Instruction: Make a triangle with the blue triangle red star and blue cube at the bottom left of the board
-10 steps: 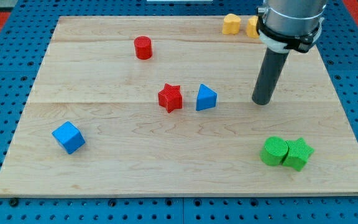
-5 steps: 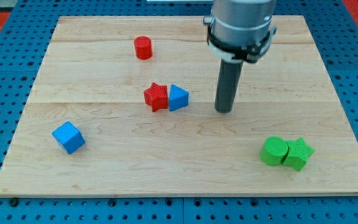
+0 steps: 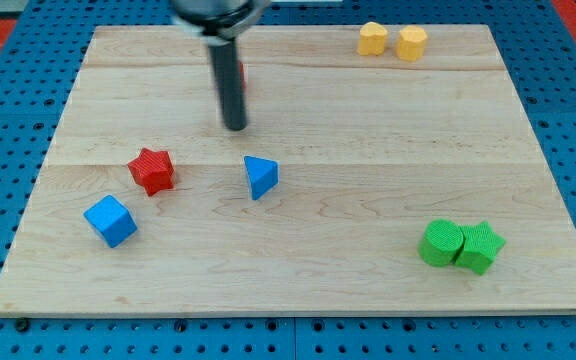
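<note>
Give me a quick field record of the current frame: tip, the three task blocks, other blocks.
tip: my tip sits above the view's centre-left, touching no block
red star: left of centre, up and right of the blue cube, apart from it
blue triangle: right of the red star, clear gap between, below and slightly right of my tip
blue cube: near the view's bottom left
red cylinder: mostly hidden behind the rod
yellow blocks: two side by side at the top right
green blocks: two touching at the bottom right
</note>
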